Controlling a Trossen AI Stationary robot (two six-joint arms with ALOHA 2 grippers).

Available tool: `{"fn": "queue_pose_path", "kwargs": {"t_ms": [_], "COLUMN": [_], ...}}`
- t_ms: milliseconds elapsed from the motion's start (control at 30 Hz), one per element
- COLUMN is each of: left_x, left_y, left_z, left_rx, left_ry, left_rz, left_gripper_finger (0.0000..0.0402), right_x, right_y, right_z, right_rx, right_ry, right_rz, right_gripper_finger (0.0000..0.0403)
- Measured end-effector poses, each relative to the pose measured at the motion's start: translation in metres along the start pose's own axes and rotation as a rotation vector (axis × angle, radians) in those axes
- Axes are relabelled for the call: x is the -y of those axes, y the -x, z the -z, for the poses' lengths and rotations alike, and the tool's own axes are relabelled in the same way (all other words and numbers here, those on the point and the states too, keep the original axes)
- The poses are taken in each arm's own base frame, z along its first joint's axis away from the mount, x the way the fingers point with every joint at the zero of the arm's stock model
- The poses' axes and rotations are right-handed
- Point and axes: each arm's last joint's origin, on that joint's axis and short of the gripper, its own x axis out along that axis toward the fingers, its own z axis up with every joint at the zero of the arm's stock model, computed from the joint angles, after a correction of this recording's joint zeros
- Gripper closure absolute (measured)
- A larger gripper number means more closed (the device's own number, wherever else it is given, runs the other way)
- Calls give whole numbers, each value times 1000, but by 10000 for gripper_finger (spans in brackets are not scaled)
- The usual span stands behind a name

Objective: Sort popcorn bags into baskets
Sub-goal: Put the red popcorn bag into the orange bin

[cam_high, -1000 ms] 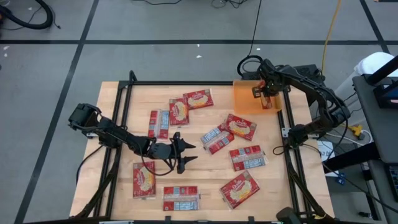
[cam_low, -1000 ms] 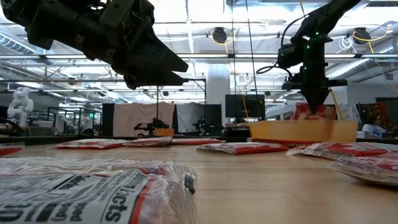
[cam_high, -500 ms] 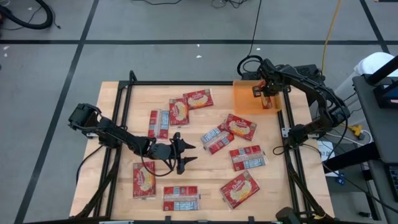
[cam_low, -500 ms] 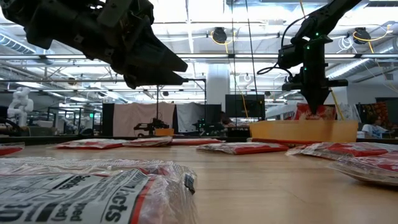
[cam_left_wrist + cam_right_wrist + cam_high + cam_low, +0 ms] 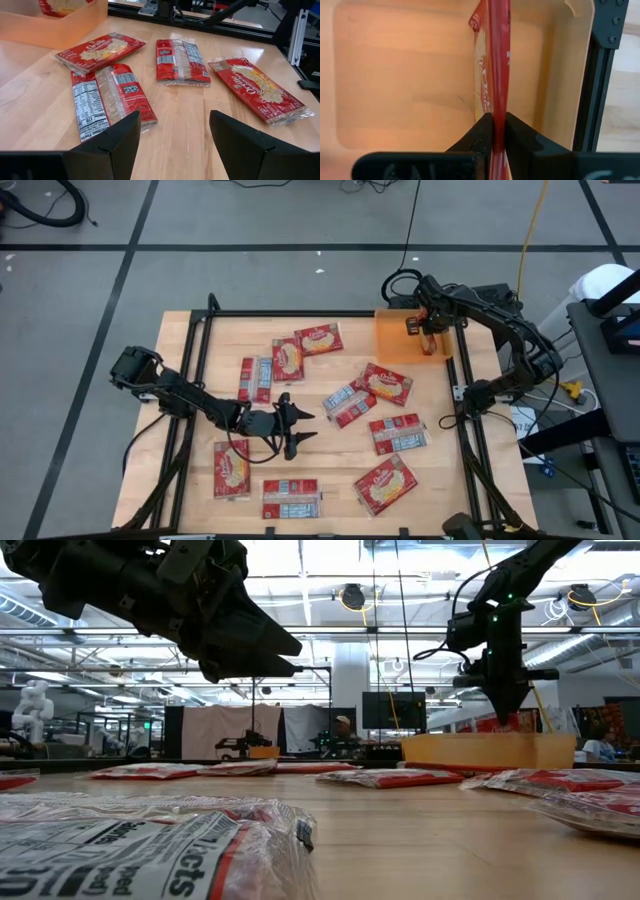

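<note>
Hanging a packet edge-on over the orange basket

Pinched between the right hand's point(image 5: 493, 131) two dark fingers, one red popcorn bag point(image 5: 494, 60) hangs edge-on, its thin side toward the wrist camera; the fingers press against both of its faces; below and ahead of that hand lies the orange basket point(image 5: 392, 338), whose floor shows bare on both sides of the packet; whether the bag's far end touches that floor I cannot tell; the basket sits at the far right corner of the counter point(image 5: 200, 350).

Well apart, the left hand point(image 5: 296, 430) hovers over the counter's middle, its fingers spread wide and holding nothing; just ahead of it lie four loose packets point(image 5: 182, 61), two label side up.
</note>
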Motion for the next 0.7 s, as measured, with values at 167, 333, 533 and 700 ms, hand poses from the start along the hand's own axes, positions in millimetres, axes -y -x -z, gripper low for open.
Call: {"fn": "queue_pose_path", "kwargs": {"t_ms": [167, 333, 533, 700], "left_x": [0, -1, -1, -2], "left_y": [0, 0, 0, -1], "left_z": [1, 2, 2, 1], "left_rx": [-6, -18, -18, -18], "left_ry": [-2, -7, -7, -5], "left_rz": [-3, -6, -6, -12], "left_gripper_finger": [160, 160, 160, 160], "right_x": [-2, -4, -8, -8], "right_y": [-3, -5, -4, -4], "right_z": [3, 4, 4, 4], "right_rx": [9, 37, 80, 83], "right_ry": [24, 28, 50, 65], "right_rz": [25, 55, 94, 100], "right_gripper_finger": [367, 367, 367, 362]}}
